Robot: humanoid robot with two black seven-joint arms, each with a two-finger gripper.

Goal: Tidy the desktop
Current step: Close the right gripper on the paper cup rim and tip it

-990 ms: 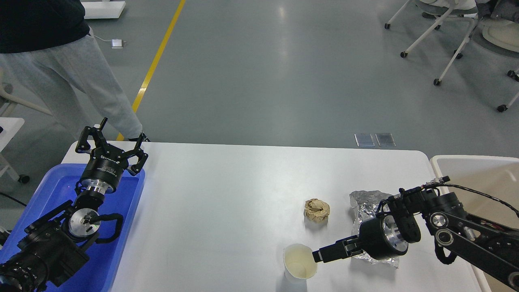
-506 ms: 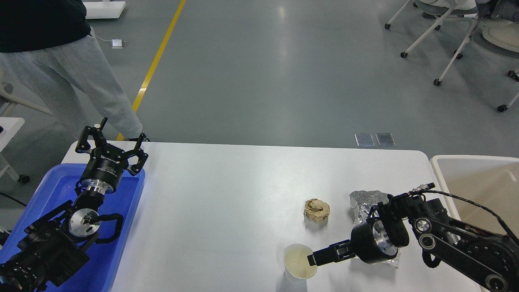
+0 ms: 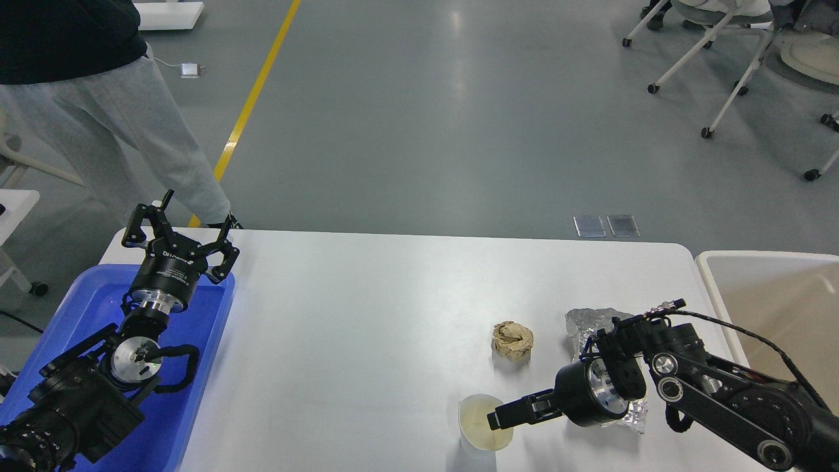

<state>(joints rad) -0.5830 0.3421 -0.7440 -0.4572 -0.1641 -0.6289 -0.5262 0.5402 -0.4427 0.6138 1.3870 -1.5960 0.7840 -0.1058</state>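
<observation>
The white desktop holds a white paper cup near the front edge, a crumpled brown paper ball and a crumpled piece of silver foil. My right gripper reaches in from the right, and its tip lies over the cup's right rim, inside the mouth. It is dark and edge-on, so its two fingers cannot be told apart. The foil lies partly under the right wrist. My left gripper is open and empty above the far end of the blue bin.
A beige white-rimmed bin stands off the table's right edge. A person in grey trousers stands behind the table's far left corner. Wheeled chairs stand far back right.
My right gripper has moved left and a little down, from the cup's right rim to over its mouth. The left arm has not moved.
</observation>
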